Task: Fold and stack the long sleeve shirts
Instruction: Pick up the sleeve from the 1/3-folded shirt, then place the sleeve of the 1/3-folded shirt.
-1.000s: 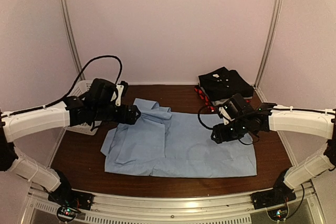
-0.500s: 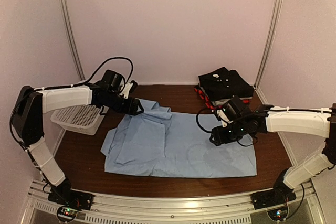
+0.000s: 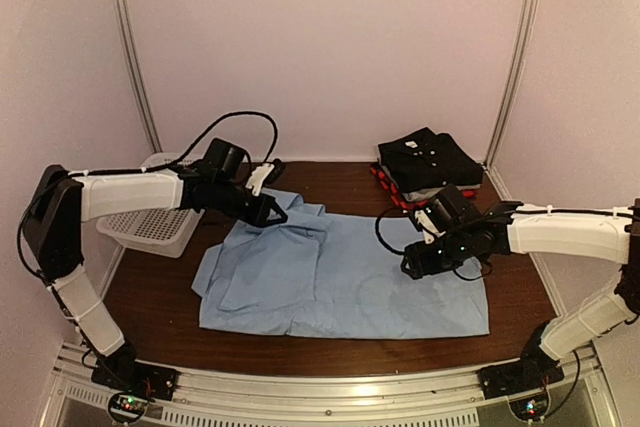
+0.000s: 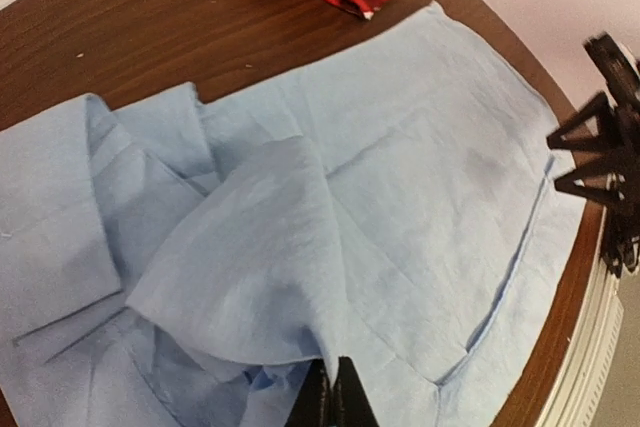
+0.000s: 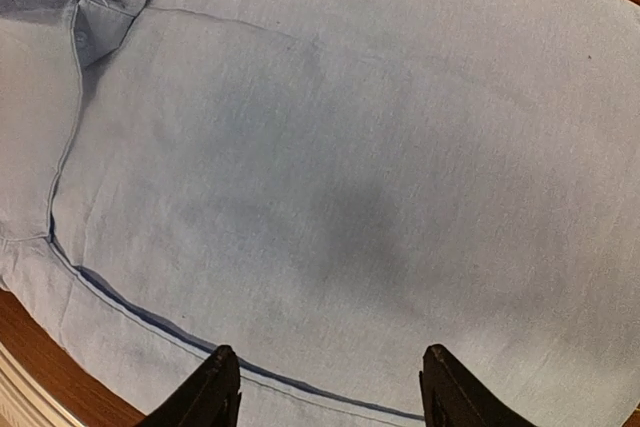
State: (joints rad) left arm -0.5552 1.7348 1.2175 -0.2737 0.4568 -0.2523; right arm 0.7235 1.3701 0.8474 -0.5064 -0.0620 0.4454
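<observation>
Having reached farther, left claw (image 3: 277, 215) now pinches light blue shirt (image 3: 380, 282); right claw (image 5: 330, 359) stays parted.

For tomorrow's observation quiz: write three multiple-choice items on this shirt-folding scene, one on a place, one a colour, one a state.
1. Where is the stack of folded shirts? A) far right of the table B) near left corner C) near edge, middle
2. What colour is the spread shirt? A) red plaid B) light blue C) grey
3. How is the left hand? A) open in the air B) shut on nothing C) shut on a raised fold of the spread shirt
1 A: the top view shows it at the back right. 2 B: every view shows pale blue cloth. 3 C: its wrist view shows it pinching lifted cloth.
</observation>
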